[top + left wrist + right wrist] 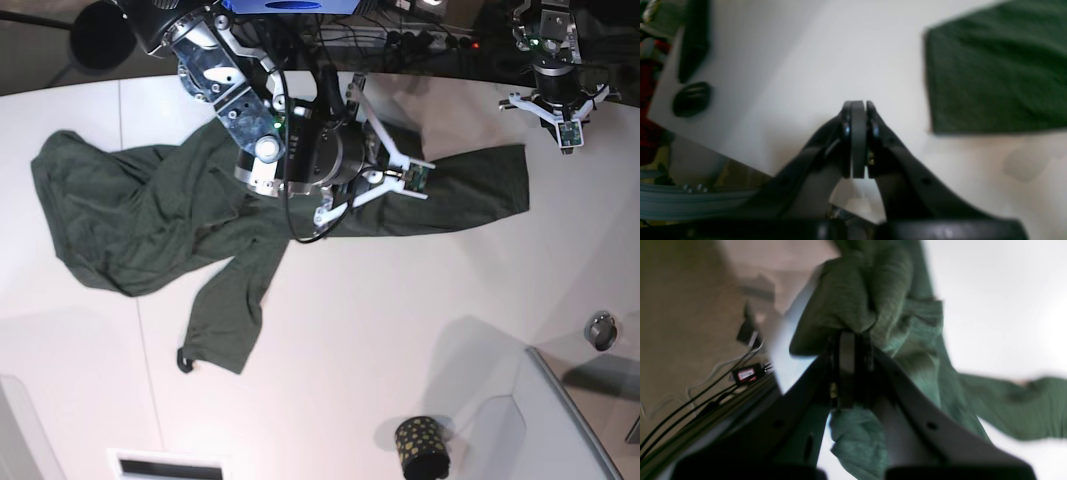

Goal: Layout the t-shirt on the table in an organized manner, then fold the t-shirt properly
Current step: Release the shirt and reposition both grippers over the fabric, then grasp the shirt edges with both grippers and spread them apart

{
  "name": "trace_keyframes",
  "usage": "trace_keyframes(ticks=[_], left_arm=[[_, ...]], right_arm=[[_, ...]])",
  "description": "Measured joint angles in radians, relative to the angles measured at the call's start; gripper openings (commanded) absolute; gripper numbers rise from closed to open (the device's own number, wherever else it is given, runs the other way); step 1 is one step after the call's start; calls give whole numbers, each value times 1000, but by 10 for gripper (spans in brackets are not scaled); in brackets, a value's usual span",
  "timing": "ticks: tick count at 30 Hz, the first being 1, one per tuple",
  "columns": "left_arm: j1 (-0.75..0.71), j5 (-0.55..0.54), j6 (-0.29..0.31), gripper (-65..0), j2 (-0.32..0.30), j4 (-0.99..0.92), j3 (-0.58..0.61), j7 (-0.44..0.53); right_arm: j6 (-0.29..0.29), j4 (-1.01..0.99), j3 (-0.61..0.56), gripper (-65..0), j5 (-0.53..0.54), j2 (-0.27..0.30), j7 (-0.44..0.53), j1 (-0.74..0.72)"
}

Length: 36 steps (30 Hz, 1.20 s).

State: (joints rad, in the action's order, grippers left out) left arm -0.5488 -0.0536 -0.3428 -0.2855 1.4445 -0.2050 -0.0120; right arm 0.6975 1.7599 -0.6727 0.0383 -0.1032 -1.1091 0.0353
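We are laying out the t-shirt (pixel 150 215), which lies crumpled on the table (pixel 400 330). Most of it is bunched on the side of the table far from the black cup (pixel 420 447), with one long part hanging down toward the near edge and another part stretched out flat toward our left gripper, past our right arm. Our right gripper (pixel 853 336) has its fingers squeezed tight on a bunch of the green cloth, and in the right wrist view the cloth puffs up over the fingertips and hangs below them too. Our left gripper (pixel 858 106) is pressed closed with nothing in it, and it is moving over the bare table just beside the flat end of the shirt. We think the job is only starting, because the shirt is not spread out yet. To do this step well, we should lift only a little and pull slowly away from the bunched part, so the cloth slides flat and does not fold under itself. We should keep a firm pinch, since thin cloth can slip out. It may help if our left gripper holds down the flat end while we pull.
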Motion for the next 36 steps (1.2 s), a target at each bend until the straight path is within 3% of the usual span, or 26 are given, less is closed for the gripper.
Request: trace_keyframes(ticks=[5,6,9,12,15,18,20,22,24,25,28,31,35,36], left_arm=[[-3,0,3,-650,8,0,4,0],[-2,0,3,-650,8,0,5,0],[3,0,2,-650,15,0,4,0],[30,0,19,-650,39,0,7,-3],[44,0,50,-650,71,3,8,2],[54,10,114,-650,108,-1,40,-7],[75,13,134,-650,132,-3,65,-7],[84,16,124,-650,144,3,100,0],[83,15,112,-650,146,21,169,-6],[83,14,112,-650,149,31,205,-7],[105,16,113,-650,152,58,344,-7],[151,19,112,-650,151,66,476,-41],[205,14,22,-650,176,42,582,-172],[214,14,24,-650,178,26,589,-184]], right_arm=[[3,-61,-104,-623,-2,4,28,10],[3,-60,-103,-597,7,3,26,10],[2,-55,-87,-438,-1,14,6,-27],[2,-19,102,-254,10,49,27,-55],[-4,55,374,-168,-18,89,6,-60],[0,62,611,-204,-13,114,12,-93],[1,-15,788,-281,13,114,36,-135],[-3,-146,946,-417,-3,134,22,-181],[-6,-277,1027,-594,-14,200,35,-192],[-8,-338,1044,-650,-36,220,64,-192],[-5,-534,1051,-602,-12,249,201,-203],[0,-706,1047,-617,-4,256,283,-240],[10,-871,1051,-621,17,309,384,-286],[10,-899,1051,-621,15,323,404,-298]])
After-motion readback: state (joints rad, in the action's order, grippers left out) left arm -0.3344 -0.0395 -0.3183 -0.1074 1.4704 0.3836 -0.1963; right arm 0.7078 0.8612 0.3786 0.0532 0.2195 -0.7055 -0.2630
